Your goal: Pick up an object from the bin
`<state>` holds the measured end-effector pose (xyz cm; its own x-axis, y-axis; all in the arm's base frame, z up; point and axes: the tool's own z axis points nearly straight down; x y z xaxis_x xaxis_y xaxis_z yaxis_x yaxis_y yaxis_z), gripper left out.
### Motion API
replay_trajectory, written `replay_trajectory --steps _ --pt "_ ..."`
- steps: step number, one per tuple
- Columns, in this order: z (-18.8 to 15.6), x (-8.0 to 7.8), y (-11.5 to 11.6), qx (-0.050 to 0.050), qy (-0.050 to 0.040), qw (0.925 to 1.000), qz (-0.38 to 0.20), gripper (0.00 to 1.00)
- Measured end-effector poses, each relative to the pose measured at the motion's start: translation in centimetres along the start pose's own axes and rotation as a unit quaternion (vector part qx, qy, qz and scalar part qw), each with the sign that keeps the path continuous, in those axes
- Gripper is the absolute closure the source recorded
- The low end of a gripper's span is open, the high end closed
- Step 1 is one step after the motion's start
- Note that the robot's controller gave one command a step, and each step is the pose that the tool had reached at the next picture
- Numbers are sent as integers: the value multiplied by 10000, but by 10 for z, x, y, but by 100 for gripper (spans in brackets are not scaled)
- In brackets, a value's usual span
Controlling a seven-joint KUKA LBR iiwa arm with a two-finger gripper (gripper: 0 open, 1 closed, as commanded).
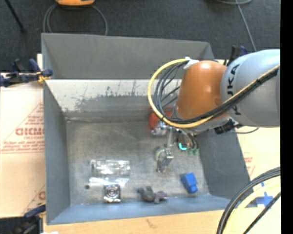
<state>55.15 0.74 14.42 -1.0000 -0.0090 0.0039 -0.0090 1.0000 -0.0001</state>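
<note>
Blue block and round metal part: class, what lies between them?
A dark grey piece lies between the blue block and the round metal part, seen in the camera view.

Even, fairly bright light from overhead. The grey metal bin point(53, 145) has a pale, strongly lit back wall and a darker left wall. On its floor, only short soft shadows lie beside the small blue block point(189, 182) and the dark grey lump point(151, 194). Broad soft highlights sit on the rounded orange wrist cover point(200, 89) and the silver arm casing point(256, 82). The clear crinkled plastic packet point(110, 167) glints.
</note>
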Motion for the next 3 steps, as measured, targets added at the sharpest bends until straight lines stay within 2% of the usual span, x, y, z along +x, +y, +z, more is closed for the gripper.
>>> replay_trajectory --steps 1,2,3 --pt "64 -24 -64 17 -24 9894 -1454 0" --pt "67 -10 -46 16 -49 9815 -1913 0" --pt "65 -11 -46 13 -74 9817 -1902 100"
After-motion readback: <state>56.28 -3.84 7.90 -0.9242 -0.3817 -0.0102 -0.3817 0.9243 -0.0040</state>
